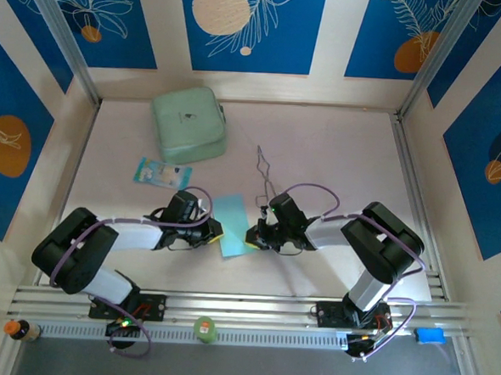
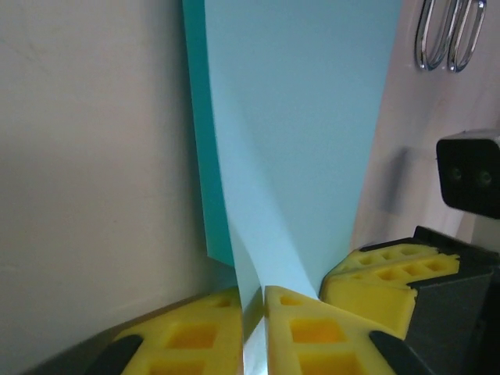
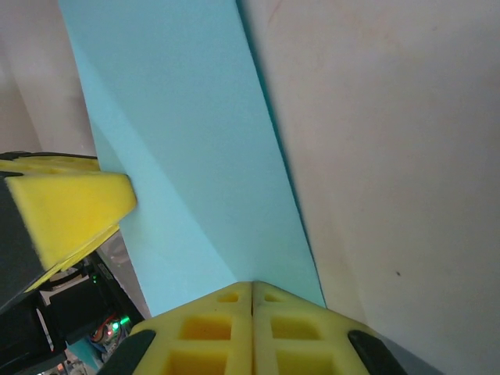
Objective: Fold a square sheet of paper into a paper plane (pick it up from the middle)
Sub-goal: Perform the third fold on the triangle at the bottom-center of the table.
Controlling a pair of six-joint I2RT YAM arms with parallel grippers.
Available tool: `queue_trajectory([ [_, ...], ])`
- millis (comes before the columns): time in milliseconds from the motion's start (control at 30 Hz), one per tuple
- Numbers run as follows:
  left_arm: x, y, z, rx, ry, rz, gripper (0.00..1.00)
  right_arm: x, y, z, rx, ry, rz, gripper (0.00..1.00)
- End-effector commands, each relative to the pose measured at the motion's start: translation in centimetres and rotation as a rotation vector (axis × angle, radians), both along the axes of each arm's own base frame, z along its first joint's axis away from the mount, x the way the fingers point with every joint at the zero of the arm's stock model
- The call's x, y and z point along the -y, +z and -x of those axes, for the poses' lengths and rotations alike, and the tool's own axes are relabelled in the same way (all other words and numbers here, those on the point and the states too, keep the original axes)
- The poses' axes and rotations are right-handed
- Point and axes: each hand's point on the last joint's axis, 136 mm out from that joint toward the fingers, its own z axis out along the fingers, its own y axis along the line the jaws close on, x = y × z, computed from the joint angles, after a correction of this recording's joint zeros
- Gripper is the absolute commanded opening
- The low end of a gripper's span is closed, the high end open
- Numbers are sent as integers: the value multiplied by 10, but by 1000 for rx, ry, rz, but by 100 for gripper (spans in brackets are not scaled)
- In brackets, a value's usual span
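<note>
Left wrist view: left end effector and right end effector are both closed on the square sheet of paper, so better raise them evenly.

Mint case, packet just nearer, tongs rt.

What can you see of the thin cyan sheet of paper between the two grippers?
The thin cyan sheet of paper is plain and matte. It is folded over into a narrow strip, and a darker layer shows along one long edge. It lies on the pale table, with soft diagonal creases running toward its near end. The left gripper and the right gripper each pinch that near end from opposite sides.
</note>
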Motion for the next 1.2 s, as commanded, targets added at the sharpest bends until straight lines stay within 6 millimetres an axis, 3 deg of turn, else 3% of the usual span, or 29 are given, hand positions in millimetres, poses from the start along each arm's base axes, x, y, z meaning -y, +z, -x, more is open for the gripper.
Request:
queue_trajectory([
  [0,2,10,-1,41,-1,18,6,13,-11,17,-27,16,60,10],
  [100,1,16,-1,55,4,22,1,9,8,13,65,45,40,19],
  [267,-6,21,5,30,15,-4,0,8,47,11,307,123,80,52],
  [400,-12,24,8,11,42,-16,0,10,59,8,568,192,249,52],
  [567,-12,31,6,17,46,-10,0,-23,72,31,1066,456,304,53],
  [667,-11,32,5,17,44,-6,0,-37,70,47,1245,620,347,54],
  [900,-10,30,5,6,44,-1,0,-61,65,55,1490,734,448,55],
  [1167,-7,32,4,3,37,5,0,-70,49,47,1586,792,582,52],
])
